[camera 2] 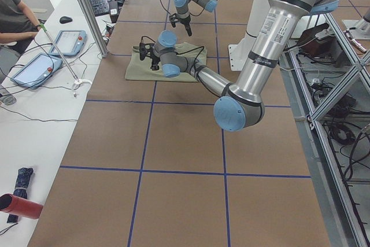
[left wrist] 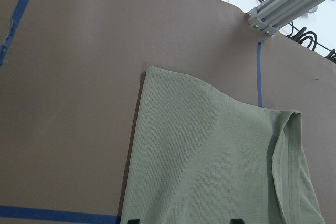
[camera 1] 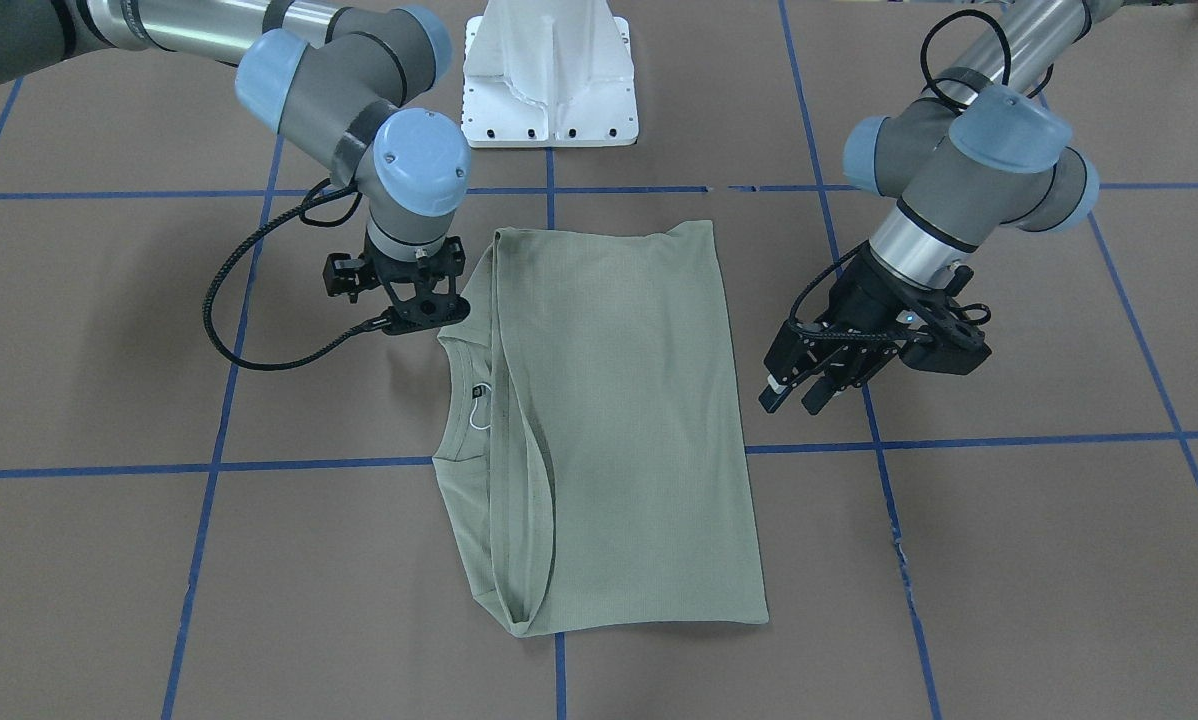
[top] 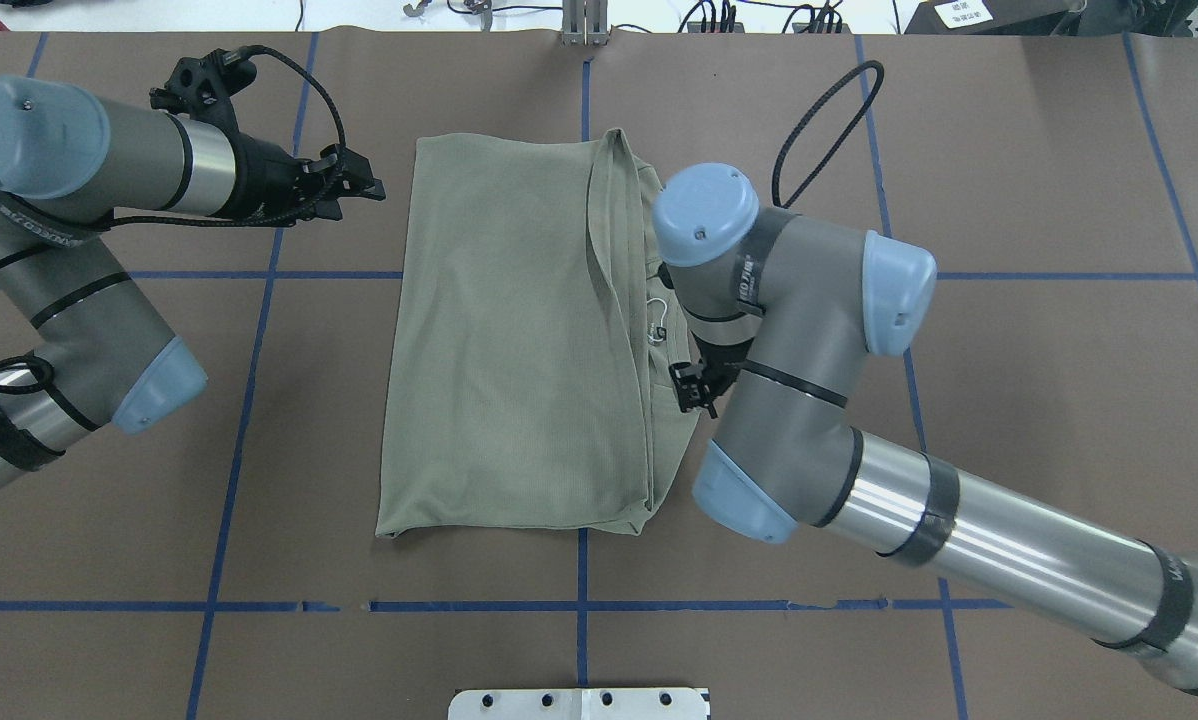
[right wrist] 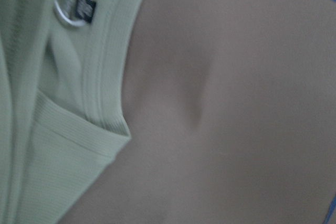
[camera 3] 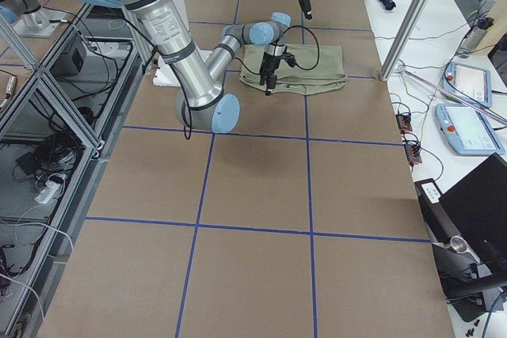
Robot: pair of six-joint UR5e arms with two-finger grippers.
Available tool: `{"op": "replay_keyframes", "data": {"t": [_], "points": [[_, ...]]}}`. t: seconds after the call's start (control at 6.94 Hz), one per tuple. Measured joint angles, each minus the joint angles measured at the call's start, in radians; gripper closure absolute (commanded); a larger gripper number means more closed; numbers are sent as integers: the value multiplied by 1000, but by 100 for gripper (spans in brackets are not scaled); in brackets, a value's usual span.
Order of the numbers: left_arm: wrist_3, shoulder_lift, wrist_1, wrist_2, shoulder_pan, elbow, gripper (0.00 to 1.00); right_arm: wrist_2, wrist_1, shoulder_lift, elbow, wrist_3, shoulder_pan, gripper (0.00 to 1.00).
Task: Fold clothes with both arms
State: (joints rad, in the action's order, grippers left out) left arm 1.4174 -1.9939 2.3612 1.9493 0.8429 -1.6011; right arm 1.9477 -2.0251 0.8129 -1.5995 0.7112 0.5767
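The sage-green shirt [camera 1: 609,420] lies flat on the brown table, folded into a long rectangle [top: 509,340]. Its round neck with black label [camera 1: 479,391] and white loop string faces my right arm's side. My left gripper [camera 1: 794,398] is open and empty, hovering just off the shirt's opposite long edge near a far corner [top: 371,186]. Its wrist view shows the shirt [left wrist: 210,166] below two spread fingertips [left wrist: 131,220]. My right gripper [camera 1: 427,318] points down at the neck-side edge; it is open and empty. Its blurred wrist view shows the collar and label [right wrist: 84,8].
The white pedestal base [camera 1: 551,80] stands behind the shirt. Blue tape lines [camera 1: 219,400] grid the table. A side bench holds tablets [camera 2: 34,67], a person [camera 2: 14,13] sits there, and a metal post [camera 2: 87,27] rises at the table's edge.
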Motion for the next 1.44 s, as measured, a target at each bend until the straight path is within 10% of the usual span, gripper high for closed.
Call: {"op": "replay_keyframes", "data": {"t": [0.72, 1.44], "points": [[0, 8, -4, 0, -1, -8, 33, -6, 348, -253, 458, 93, 41, 0], [0, 14, -4, 3, -2, -12, 33, 0, 397, -246, 578, -40, 131, 0]]}}
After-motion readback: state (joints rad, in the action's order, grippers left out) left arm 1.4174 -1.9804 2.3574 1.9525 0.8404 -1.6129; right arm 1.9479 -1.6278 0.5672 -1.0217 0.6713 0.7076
